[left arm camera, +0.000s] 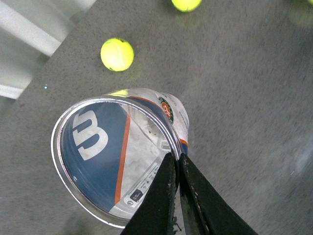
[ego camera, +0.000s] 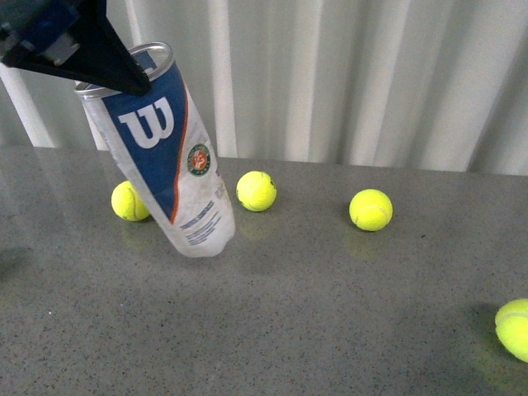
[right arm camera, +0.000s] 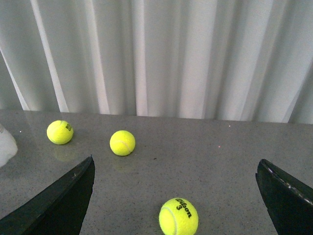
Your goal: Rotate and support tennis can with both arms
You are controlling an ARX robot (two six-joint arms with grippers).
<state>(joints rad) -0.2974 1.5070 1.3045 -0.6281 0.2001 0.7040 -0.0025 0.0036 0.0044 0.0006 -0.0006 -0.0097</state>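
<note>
The tennis can (ego camera: 177, 165) is a clear tube with a blue-white-orange label and a white "W". It hangs tilted, open metal rim up and to the left, lower end close to the grey table. My left gripper (ego camera: 139, 81) is shut on the rim. In the left wrist view I look into the can's mouth (left arm camera: 98, 161), and the two black fingers (left arm camera: 164, 196) pinch the rim's wall. My right gripper (right arm camera: 175, 161) is open and empty, out of the front view. A white end of the can (right arm camera: 6, 144) shows at the edge of the right wrist view.
Yellow tennis balls lie on the grey table (ego camera: 330, 313): one behind the can (ego camera: 129, 200), one beside it (ego camera: 256, 190), one in the middle (ego camera: 370, 209), one at the right edge (ego camera: 516, 328). One ball (right arm camera: 178, 216) lies between my right fingers. White curtains hang behind.
</note>
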